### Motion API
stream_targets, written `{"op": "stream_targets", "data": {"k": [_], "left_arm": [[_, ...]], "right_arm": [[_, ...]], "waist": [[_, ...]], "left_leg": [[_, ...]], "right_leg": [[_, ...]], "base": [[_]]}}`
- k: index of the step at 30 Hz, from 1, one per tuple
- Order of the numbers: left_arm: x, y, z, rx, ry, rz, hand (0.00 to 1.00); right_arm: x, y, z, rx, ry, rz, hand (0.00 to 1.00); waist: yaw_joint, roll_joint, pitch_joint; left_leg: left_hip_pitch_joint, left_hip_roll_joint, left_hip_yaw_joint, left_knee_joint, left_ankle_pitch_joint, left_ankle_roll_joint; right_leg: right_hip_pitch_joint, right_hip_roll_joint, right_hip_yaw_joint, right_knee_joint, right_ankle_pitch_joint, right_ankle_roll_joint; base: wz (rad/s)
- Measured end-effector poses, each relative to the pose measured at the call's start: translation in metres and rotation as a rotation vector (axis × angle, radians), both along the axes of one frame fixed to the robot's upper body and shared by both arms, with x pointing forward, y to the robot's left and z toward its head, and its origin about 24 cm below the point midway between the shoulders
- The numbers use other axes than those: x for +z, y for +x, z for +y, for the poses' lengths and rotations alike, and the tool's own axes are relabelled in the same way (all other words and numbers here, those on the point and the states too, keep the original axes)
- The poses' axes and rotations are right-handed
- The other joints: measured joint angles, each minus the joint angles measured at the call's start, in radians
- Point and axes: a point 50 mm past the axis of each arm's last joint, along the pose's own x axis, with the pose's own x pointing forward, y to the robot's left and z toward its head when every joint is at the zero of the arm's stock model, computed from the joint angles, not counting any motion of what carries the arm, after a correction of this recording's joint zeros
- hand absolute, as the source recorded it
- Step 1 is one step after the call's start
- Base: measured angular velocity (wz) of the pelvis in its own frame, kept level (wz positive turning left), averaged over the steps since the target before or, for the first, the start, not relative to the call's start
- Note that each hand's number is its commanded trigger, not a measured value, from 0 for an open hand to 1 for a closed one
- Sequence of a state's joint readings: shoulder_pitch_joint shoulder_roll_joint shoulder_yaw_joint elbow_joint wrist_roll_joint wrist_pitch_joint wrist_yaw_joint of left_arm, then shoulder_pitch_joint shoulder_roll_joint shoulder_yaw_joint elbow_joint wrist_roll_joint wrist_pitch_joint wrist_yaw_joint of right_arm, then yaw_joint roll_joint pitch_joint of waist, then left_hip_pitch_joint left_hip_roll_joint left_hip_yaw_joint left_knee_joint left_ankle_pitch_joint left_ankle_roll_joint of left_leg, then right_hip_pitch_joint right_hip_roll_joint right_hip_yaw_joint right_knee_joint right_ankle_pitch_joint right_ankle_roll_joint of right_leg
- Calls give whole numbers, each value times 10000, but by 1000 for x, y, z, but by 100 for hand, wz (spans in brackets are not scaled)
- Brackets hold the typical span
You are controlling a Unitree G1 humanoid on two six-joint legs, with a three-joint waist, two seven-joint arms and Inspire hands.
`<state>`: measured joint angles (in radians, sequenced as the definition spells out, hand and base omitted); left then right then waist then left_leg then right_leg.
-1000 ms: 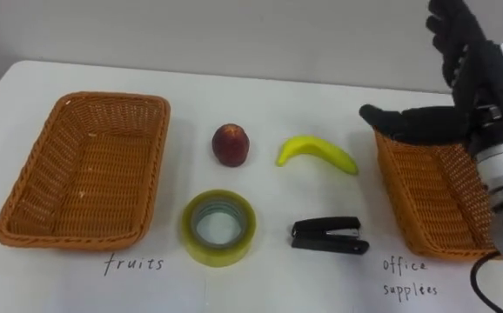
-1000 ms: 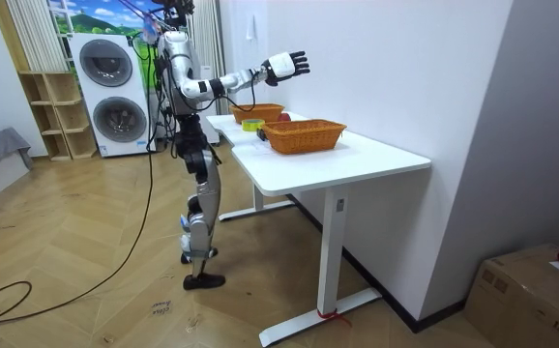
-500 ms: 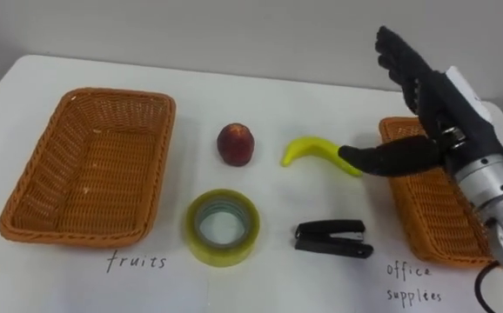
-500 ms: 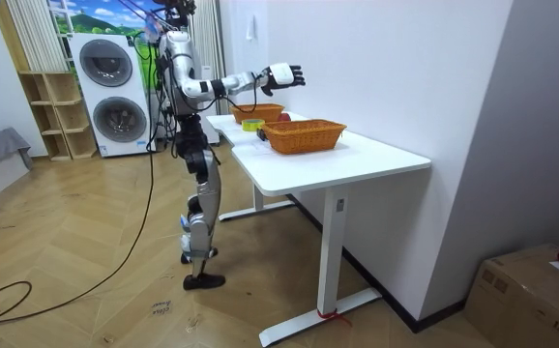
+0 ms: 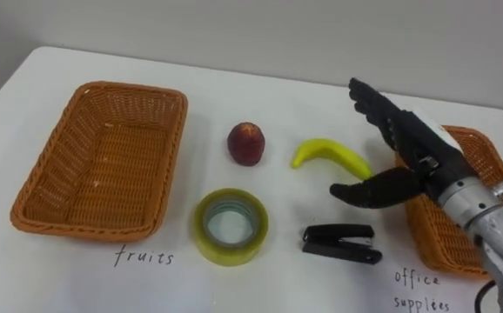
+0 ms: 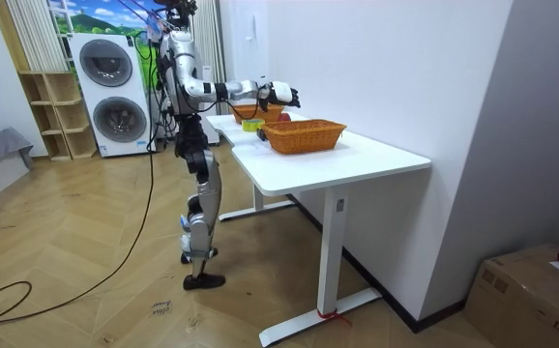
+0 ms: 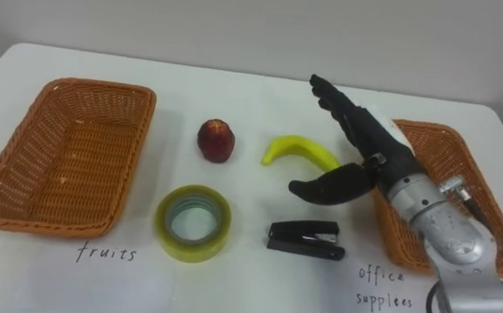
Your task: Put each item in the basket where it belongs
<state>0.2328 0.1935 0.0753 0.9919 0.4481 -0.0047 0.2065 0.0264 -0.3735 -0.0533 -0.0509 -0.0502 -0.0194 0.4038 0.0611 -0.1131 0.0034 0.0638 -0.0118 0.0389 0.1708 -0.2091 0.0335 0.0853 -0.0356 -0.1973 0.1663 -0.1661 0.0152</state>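
Two wicker baskets sit at opposite ends of a white table [image 5: 269, 91]: the left basket [image 5: 103, 165] holds nothing, and the right basket [image 5: 479, 161] is partly covered by the robot's arm. Between them lie four things, all on the tabletop. A red fruit [image 5: 246, 143] (a peach or an apple, hard to say which) stands in the back row with a banana [image 5: 331, 155] to its right. In front of them are a roll of yellow tape [image 5: 203, 229] lying flat and a black stapler [image 5: 342, 244].

The right hand [image 5: 425, 161] hangs over the gap between the banana and the right basket. Its fingers are straight and its thumb is spread wide toward the stapler, and it holds nothing. It does not touch the banana's right end.

In the room view the robot stands upright at the table's long side, right arm stretched out over the tabletop.
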Motion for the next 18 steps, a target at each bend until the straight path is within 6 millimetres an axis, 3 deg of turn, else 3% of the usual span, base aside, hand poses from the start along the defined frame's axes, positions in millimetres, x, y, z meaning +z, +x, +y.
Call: {"op": "stream_targets", "data": {"k": [18], "left_arm": [[3, 6, 6, -173, 22, -25, 0]], "right_arm": [[-27, -15, 16, 1838, -904, 2074, 0]], "waist": [[294, -176, 47]], "left_leg": [[16, -3, 5, 45, 1, 0]], "right_leg": [[6, -2, 22, 15, 0, -1]], "base": [[0]]}}
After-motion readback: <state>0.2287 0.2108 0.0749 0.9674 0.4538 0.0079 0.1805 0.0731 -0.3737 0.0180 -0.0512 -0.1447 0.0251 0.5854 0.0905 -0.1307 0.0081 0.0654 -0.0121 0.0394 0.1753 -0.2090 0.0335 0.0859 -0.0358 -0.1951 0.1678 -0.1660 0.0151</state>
